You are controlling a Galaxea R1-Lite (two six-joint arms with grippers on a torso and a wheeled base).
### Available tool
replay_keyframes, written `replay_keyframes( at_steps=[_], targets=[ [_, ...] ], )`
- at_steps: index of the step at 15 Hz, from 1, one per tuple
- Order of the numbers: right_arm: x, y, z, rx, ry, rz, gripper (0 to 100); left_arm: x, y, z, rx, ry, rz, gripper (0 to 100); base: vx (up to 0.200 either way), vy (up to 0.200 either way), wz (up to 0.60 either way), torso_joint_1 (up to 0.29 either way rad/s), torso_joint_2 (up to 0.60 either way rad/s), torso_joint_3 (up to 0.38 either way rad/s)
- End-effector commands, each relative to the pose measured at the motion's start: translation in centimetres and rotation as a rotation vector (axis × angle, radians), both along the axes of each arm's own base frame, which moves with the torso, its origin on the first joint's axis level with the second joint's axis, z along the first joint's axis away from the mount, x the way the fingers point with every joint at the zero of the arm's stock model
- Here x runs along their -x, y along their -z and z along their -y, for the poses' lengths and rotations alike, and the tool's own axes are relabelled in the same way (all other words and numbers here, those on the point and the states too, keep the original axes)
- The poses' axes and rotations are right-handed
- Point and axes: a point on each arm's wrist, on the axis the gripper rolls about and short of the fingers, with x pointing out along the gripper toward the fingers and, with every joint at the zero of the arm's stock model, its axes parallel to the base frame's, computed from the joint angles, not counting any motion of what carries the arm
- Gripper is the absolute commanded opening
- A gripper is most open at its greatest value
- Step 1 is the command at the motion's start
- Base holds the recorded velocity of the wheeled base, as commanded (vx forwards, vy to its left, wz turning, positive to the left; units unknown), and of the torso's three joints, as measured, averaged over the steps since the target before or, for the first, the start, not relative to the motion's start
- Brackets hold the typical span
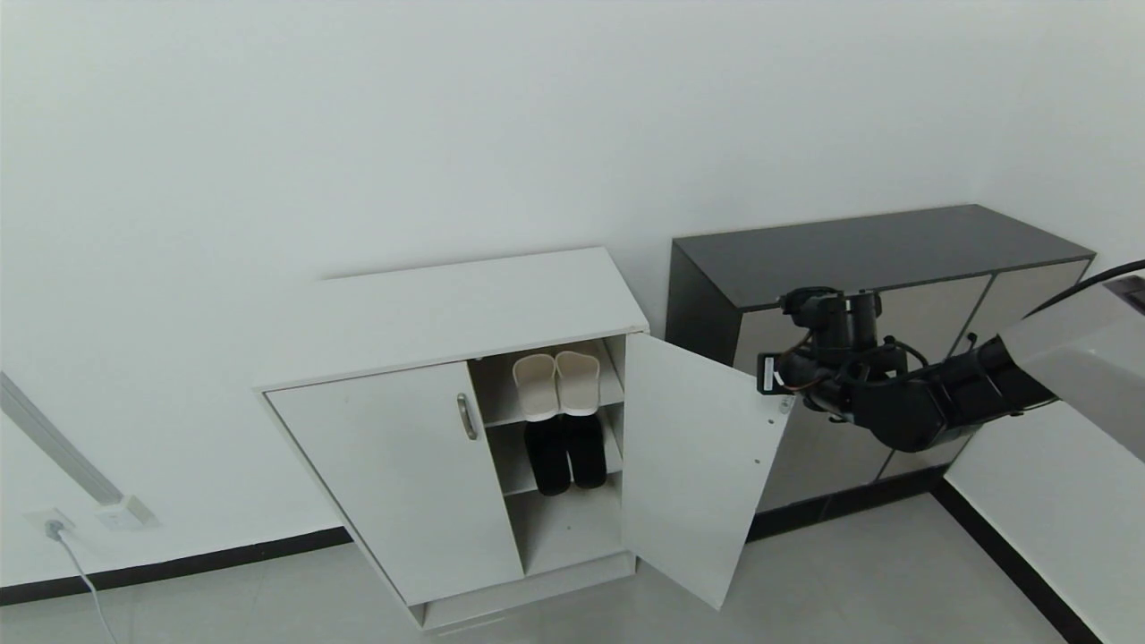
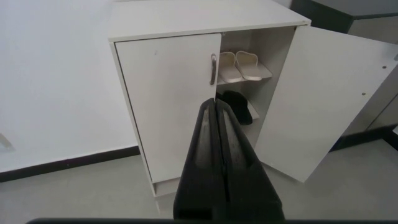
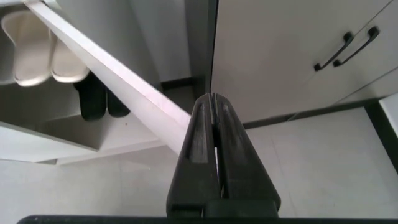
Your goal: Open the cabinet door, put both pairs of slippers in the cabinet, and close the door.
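The white cabinet [image 1: 447, 304] stands against the wall with its right door [image 1: 689, 456] swung open and its left door [image 1: 394, 474] closed. A white pair of slippers [image 1: 556, 383] lies on the upper shelf, a black pair [image 1: 565, 454] on the shelf below. My right gripper [image 1: 780, 401] is shut and empty at the open door's outer edge, on its back side. In the right wrist view the right gripper [image 3: 213, 98] sits just past the door's edge [image 3: 118, 71]. My left gripper [image 2: 216, 102] is shut and empty, pointing at the cabinet front from a distance.
A dark cabinet [image 1: 877, 241] with plain greyish doors stands right of the white one, close behind the open door. A white wall [image 1: 1055, 483] runs along the right. A wall socket with a cable [image 1: 52, 525] is low on the left. Bare grey floor lies in front.
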Motion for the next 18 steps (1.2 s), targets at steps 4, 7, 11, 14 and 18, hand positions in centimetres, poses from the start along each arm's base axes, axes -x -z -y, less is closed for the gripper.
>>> replay_keyframes(
  at_steps=[4, 7, 11, 14, 18],
  targets=[
    [-0.7, 1.8, 0.2, 0.013, 0.010, -0.032, 0, 0.0, 0.0, 0.0, 0.000, 0.000, -0.001, 0, 0.000, 0.000, 0.00, 0.000, 0.00, 0.000],
    [-0.8, 2.0, 0.3, 0.007, 0.017, -0.037, 0, 0.0, 0.0, 0.0, 0.000, 0.000, -0.001, 0, 0.000, 0.000, 0.00, 0.000, 0.00, 0.000],
    [-0.6, 2.1, 0.4, -0.012, 0.025, -0.044, 0, 0.0, 0.0, 0.0, 0.000, 0.000, -0.001, 0, 0.000, 0.000, 0.00, 0.000, 0.00, 0.000],
    [1.3, 1.9, -0.6, -0.003, -0.012, -0.069, 0, 0.0, 0.0, 0.0, 0.000, 0.000, -0.001, 0, 0.000, 0.000, 0.00, 0.000, 0.00, 0.000],
    [6.4, 1.2, -4.3, -0.024, -0.136, -0.070, 0, 0.0, 0.0, 0.0, 0.000, 0.000, -0.001, 0, 0.000, 0.000, 0.00, 0.000, 0.00, 0.000]
  ],
)
